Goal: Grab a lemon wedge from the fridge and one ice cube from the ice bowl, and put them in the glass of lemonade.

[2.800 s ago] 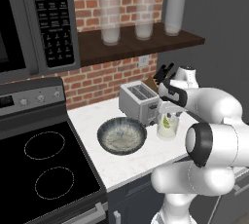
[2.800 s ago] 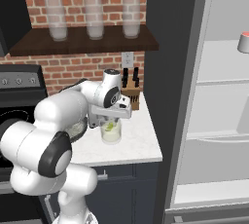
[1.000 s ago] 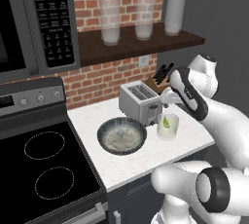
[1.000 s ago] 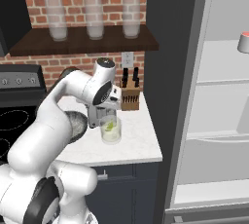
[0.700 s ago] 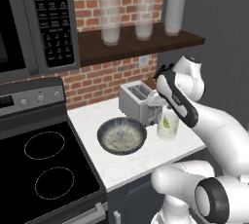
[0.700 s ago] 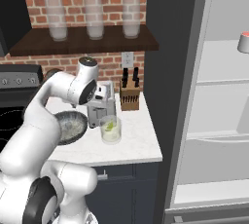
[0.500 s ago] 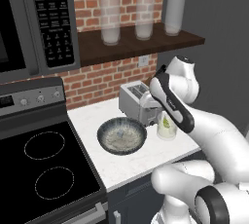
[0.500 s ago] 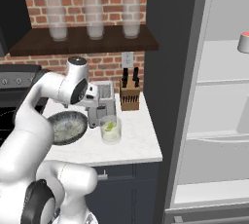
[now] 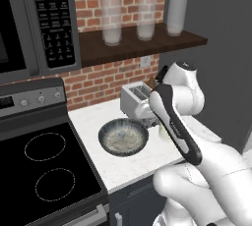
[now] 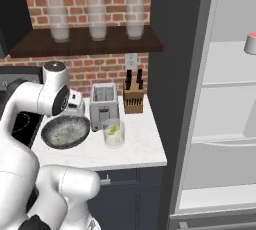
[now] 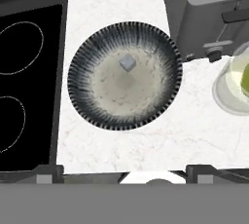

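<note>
Hovering above the ice bowl (image 11: 125,75), pincer (image 11: 124,173) released, jaws spread wide, nothing between them; dark finger tips just rising at the lower edge of the hand view, one to each side

Directly ahead along the pincer's line of sight, and a little beyond its centre: one small pale ice cube (image 11: 127,63), lying on the speckled floor of the bowl, slightly off the bowl's middle toward the far rim. Roughly cubic, so no real long axis; sitting turned somewhat, corners rather than flat faces toward the finger tips, judging by its diamond-like outline

Off to the pincer's right, well clear of the bowl rim: glass of lemonade (image 11: 236,83), with a yellow-green piece, probably the lemon wedge (image 10: 114,129), already inside. Beyond that on the same side, just past the bowl's edge, the toaster (image 11: 209,9). To the pincer's left, the black stovetop (image 11: 26,82)

Likely step in hand: lining up over the cube before descent. Coming move hinges on a short shift forward to centre on the cube, then straight down; perhaps a slight wrist turn to meet flat faces
</note>
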